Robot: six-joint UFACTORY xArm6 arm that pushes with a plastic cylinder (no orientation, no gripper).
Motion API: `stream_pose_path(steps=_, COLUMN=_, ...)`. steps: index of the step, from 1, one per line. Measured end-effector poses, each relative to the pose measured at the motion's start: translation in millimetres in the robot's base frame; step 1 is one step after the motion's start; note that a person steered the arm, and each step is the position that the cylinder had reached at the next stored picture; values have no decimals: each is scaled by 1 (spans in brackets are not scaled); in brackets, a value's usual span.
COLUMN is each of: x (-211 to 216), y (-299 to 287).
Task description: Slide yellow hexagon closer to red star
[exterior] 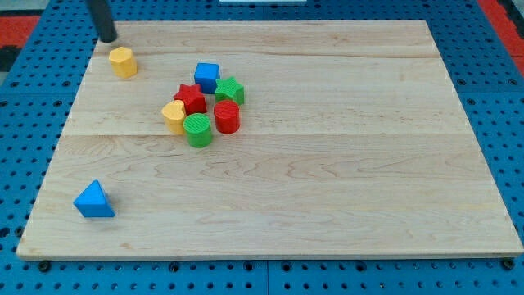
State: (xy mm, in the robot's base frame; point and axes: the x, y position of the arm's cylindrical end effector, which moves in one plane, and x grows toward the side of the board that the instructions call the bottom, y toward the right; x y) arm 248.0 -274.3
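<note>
The yellow hexagon [123,61] sits near the board's top left corner. The red star [191,99] lies to its lower right, in a tight cluster of blocks. My tip [108,38] is a dark rod just above and left of the yellow hexagon, a small gap away from it. The hexagon and the red star are well apart, roughly a fifth of the board's width.
Around the red star are a blue cube [207,77], a green star [230,90], a red cylinder [227,117], a green cylinder [197,130] and a yellow heart [173,115]. A blue triangle [93,201] lies at lower left. The wooden board [344,164] rests on blue pegboard.
</note>
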Motion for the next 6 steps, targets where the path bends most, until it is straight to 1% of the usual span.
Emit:
stream_pose_path(steps=2, x=60, y=96)
stream_pose_path(steps=3, x=45, y=65)
stream_pose_path(steps=4, x=72, y=50)
stream_pose_path(steps=5, x=93, y=90)
stream_pose_path(steps=6, x=104, y=72)
